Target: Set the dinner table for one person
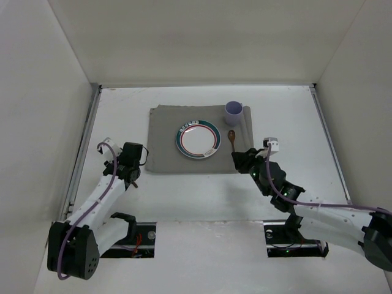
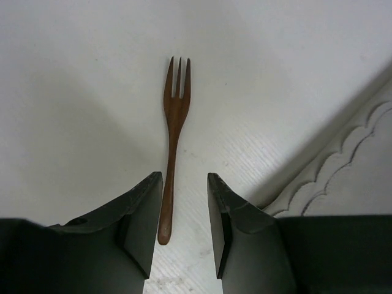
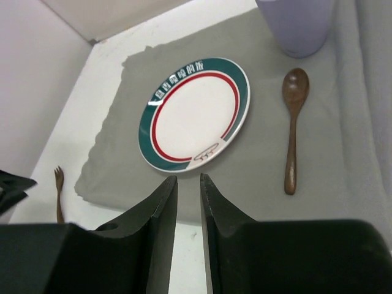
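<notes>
On the white dinner table [image 1: 196, 196] lies a grey placemat [image 1: 162, 131] with a green- and red-rimmed plate [image 1: 198, 139], a lilac cup [image 1: 233, 113] and a wooden spoon [image 1: 233, 138] to the plate's right. A wooden fork [image 2: 174, 128] lies on the bare table left of the placemat. My left gripper [image 2: 184, 177] is open, low over the fork's handle end, which lies between the jaws close to the left finger. My right gripper [image 3: 187, 179] is slightly open and empty, over the placemat's near edge, below the plate [image 3: 195, 113] and left of the spoon [image 3: 293, 131].
Metal rails [image 1: 82, 153] run along the table's left and right sides, with white walls around. The placemat's scalloped edge [image 2: 361, 153] lies just right of my left gripper. The fork [image 3: 59, 196] and left gripper tip [image 3: 12, 187] show in the right wrist view.
</notes>
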{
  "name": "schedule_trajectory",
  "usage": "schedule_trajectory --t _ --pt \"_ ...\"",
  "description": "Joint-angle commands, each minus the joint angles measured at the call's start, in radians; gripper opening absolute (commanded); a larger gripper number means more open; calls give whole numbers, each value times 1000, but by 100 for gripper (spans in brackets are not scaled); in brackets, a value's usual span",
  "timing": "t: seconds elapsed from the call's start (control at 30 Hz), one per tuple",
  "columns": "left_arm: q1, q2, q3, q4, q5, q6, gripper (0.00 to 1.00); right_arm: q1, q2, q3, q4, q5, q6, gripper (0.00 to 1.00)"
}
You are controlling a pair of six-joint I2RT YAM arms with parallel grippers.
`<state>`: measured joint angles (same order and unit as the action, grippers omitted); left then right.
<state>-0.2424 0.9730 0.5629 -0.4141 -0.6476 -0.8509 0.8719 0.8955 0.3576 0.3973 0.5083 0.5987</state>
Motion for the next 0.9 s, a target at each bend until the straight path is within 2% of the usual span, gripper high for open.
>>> schedule_trajectory --t 0.0,0.43,0.73,0.87 --pt "7 26 -3 -34 14 -7 33 6 2 -5 69 15 0 27" --pt "133 41 -133 124 140 9 33 6 144 37 69 -4 -8 27" --pt "153 72 -173 242 175 45 33 6 220 64 69 -22 -13 27" --pt "157 101 -184 274 181 52 29 8 221 66 69 -30 -13 27"
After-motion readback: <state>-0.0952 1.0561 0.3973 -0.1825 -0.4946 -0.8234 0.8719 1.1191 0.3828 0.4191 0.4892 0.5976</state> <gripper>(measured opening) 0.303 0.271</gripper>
